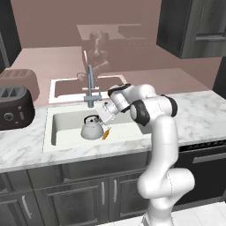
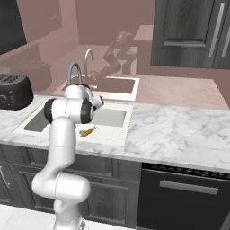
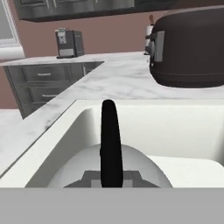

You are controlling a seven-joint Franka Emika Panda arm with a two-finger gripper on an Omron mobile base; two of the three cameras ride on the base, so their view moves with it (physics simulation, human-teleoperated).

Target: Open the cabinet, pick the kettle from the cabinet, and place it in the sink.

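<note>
Simulated kitchen w/ white marble counter [image 1: 198,114] across mid-frame, pinkish wall behind, dark grey cabinet [image 1: 194,26] at upper right of left base view. Off-white sink [image 1: 66,121] sits left of centre in that view, tall silver faucet [image 1: 90,86] at its back edge, dark toaster [image 1: 15,106] at far left. White arm rises from lower right and bends left and down into the basin.

Kettle [image 1: 92,129], small silver-grey dome, sits inside the sink near centre of the basin floor, apparently resting on it. Small orange item [image 1: 106,133], too small to identify, lies just beside it on the right.

Gripper [image 1: 102,118] is at the kettle's upper right, reaching in from the right. In hand view the kettle's black loop handle [image 3: 110,144] stands upright dead centre, dome below it, right up against the camera. Jaws read as closed tight, seemingly pinching that thin handle; fingertips themselves are hidden.

Judgement: placing looks nearly done. Next move hinges on the handle running vertically straight ahead of the jaws: let go, then back away up and to the right
</note>
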